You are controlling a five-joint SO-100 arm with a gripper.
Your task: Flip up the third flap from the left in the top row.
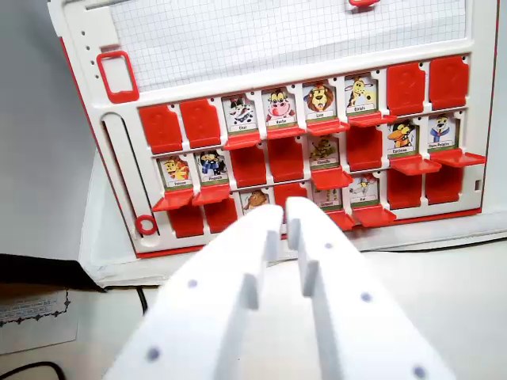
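Up beyond the hand, the third flap from the left in the top row, a red plastic flap (pixel 242 119), shows a small animal card above its red ledge; its caption is too blurred to read. It sits in the red-and-white plastic flip-card game board (pixel 119 170), which lies on a pale grey table (pixel 444 277) and fills most of the wrist view. To the wrist view's left of that flap, two flat red flaps (pixel 181 125) show no picture. To its right come three more picture cards: a cow-like card (pixel 279 107), a lion card (pixel 319 100) and a yellow long-necked animal card (pixel 360 95), then two flat red flaps (pixel 426 84). The middle and bottom rows, nearer the hand, mix picture cards with plain red flaps; their labels cannot be read. Farther up, the board carries a white gridded panel (pixel 277 36), and on its left side a red-framed slot (pixel 117 76) and a red ring (pixel 146 225).

The white plastic two-fingered hand (pixel 283 212) fills the lower view, its tips over the bottom row, close together with a narrow gap and holding nothing. To the hand's left lie a black cable (pixel 32 370) and a pale printed card (pixel 32 313) with unreadable print.
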